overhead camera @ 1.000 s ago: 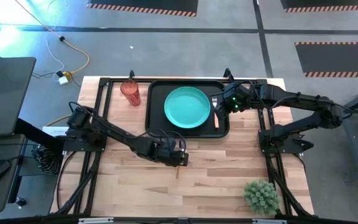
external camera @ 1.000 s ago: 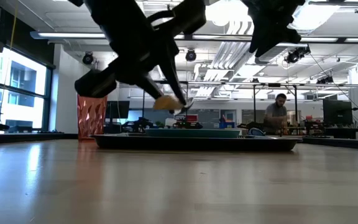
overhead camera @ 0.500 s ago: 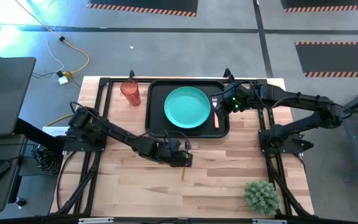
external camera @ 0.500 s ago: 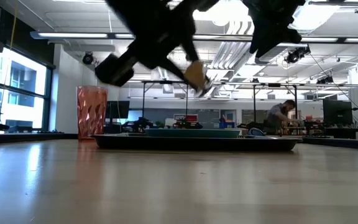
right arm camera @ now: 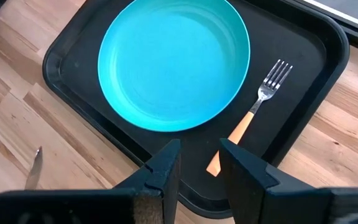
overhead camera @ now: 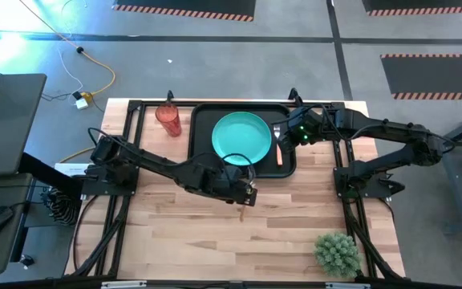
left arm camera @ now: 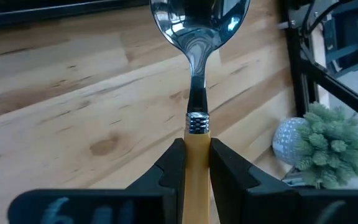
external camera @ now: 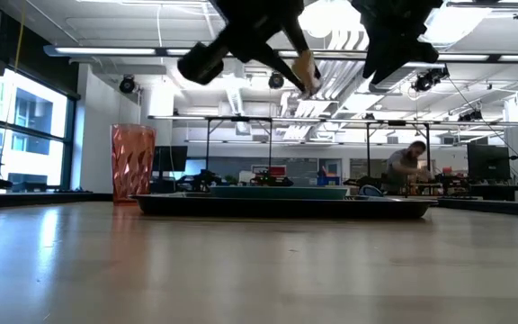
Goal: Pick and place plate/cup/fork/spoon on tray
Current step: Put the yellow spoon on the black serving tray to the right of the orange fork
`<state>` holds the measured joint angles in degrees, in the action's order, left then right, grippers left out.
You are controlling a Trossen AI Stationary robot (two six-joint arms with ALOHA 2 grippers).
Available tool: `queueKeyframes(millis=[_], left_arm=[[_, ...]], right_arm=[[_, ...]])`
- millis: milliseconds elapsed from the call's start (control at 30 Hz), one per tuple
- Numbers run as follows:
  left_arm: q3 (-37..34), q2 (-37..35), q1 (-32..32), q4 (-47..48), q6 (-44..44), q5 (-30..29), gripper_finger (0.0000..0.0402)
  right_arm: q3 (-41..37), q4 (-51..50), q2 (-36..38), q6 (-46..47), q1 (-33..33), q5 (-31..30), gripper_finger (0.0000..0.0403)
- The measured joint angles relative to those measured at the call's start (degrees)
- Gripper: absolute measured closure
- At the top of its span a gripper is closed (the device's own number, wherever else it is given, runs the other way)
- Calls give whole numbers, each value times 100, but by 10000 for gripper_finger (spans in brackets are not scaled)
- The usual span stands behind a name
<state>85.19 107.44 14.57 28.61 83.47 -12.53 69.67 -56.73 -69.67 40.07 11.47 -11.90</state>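
Note:
My left gripper point(overhead camera: 245, 193) is shut on the spoon point(left arm camera: 197, 62), which has a silver bowl and an orange handle. It is above the wood table, near the tray's near edge, and high up in the low view point(external camera: 306, 76). The black tray point(overhead camera: 203, 152) carries the teal plate point(overhead camera: 241, 138) and the fork point(overhead camera: 278, 148), which lies flat right of the plate. The red cup point(overhead camera: 169, 119) stands upright on the table left of the tray. My right gripper point(right arm camera: 199, 149) is open and empty above the tray's right edge. My left gripper pinches the spoon's orange handle point(left arm camera: 196, 140) between its two fingers, just behind the metal collar. The spoon lies along the fingers, and its neck and bowl stick out past the fingertips. The spoon is lifted clear of the table.
A small green plant point(overhead camera: 337, 253) stands at the table's near right corner. Black frame rails point(overhead camera: 135, 144) run along the table's left and right sides. Bare wood lies between the tray and the near edge. A person shows in the room far behind the table point(external camera: 412, 166).
My left gripper has risen and gone toward the table's right and far side, nearing the tray's near edge, with the spoon still in its hold. The spoon has gone up with it, clear of the table. My right gripper has kept still.

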Motion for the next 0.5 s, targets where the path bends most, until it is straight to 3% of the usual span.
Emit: queueKeyframes(millis=[500], left_arm=[[1120,1375,6,71,-270,461,358]], right_arm=[[-5,-112,-2,0,1,2,299]])
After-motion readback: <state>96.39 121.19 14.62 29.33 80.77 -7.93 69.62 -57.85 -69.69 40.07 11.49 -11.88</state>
